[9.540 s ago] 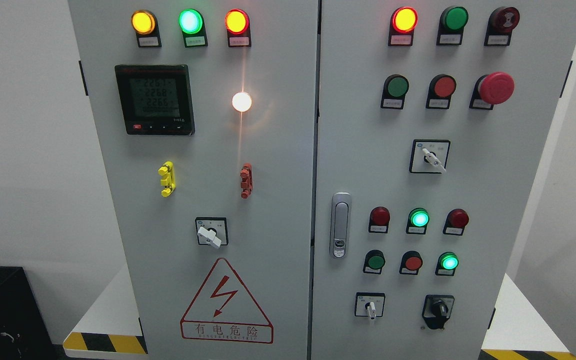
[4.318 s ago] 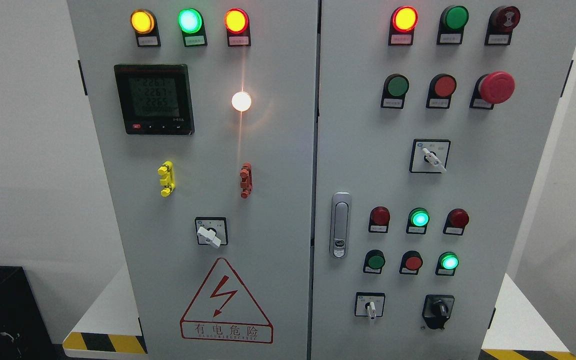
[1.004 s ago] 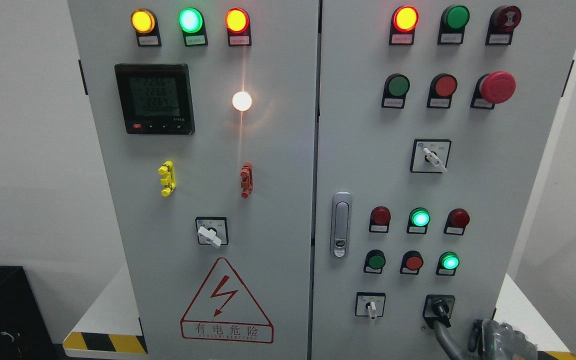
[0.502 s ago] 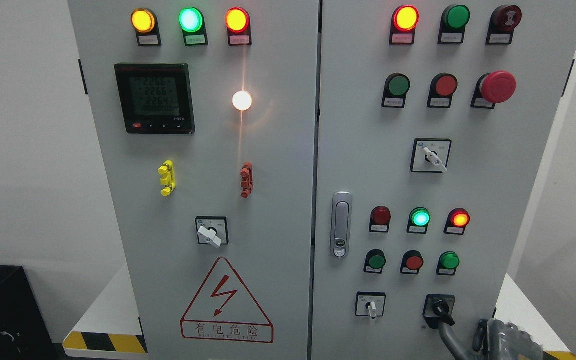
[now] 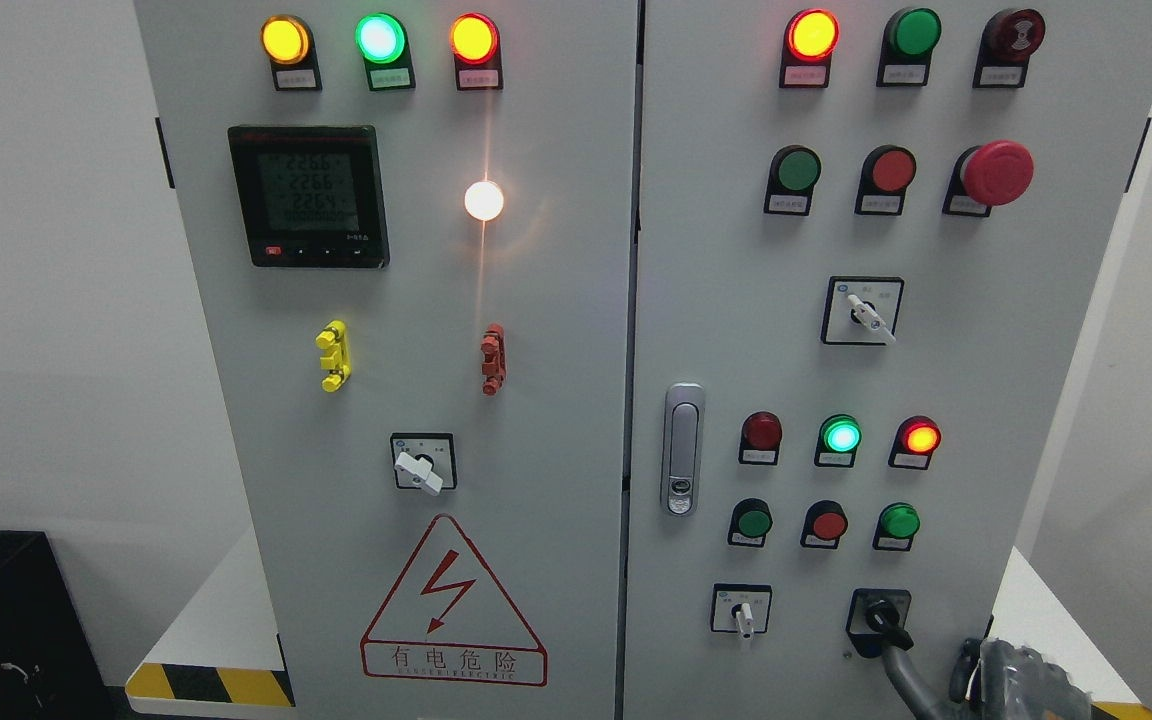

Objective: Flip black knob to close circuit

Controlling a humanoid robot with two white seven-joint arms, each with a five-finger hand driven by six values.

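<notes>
The black knob (image 5: 879,617) sits at the lower right of the right cabinet door (image 5: 936,380), its pointer slanting down to the right. My right hand (image 5: 926,655) comes in at the bottom right corner, mostly cut off by the frame edge. One grey finger (image 5: 904,672) stretches up to the knob's lower tip and nothing is grasped. Above the knob, a red lamp (image 5: 921,438) glows, the green lamp (image 5: 899,521) under it is dark, and another green lamp (image 5: 841,436) is lit. My left hand does not show.
A white selector switch (image 5: 742,614) is left of the knob and a door handle (image 5: 681,450) sits at the door's left edge. A red mushroom button (image 5: 996,172) sticks out higher up. The left door (image 5: 536,400) carries a meter (image 5: 308,195) and a warning triangle (image 5: 453,605).
My right hand has come in from the bottom right and reached the knob. The knob's pointer has swung to the lower right, the red lamp has lit and the lower right green lamp has gone dark.
</notes>
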